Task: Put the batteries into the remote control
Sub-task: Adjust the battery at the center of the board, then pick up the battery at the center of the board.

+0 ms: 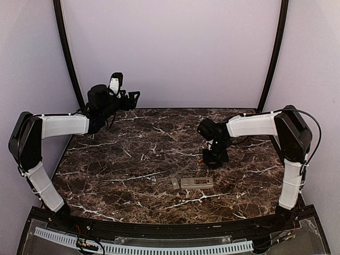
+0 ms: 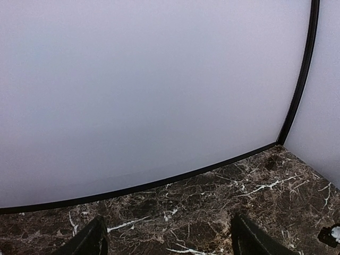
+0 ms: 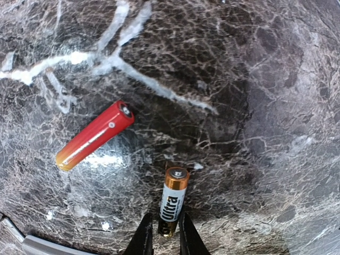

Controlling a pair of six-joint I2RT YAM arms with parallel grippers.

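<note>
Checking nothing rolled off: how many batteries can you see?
2. A red battery lies loose on the marble table; a white-labelled battery sits between the right gripper's fingertips. A reddish patch in the remote control's recess might be a third; too small to tell.

Lower end of black-and-copper battery (image 3: 174, 197) visible between right end effector (image 3: 165, 217) fingers, both cropped below.

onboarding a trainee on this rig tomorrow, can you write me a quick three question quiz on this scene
1. True or false: the left gripper holds a battery.
2. The right gripper is closed on: A) nothing B) the white-and-black cylindrical battery with a gold end C) a screwdriver.
3. What colour is the other cylindrical battery, lying loose on the dark marble table?
Key: 1 false; 2 B; 3 red.
</note>
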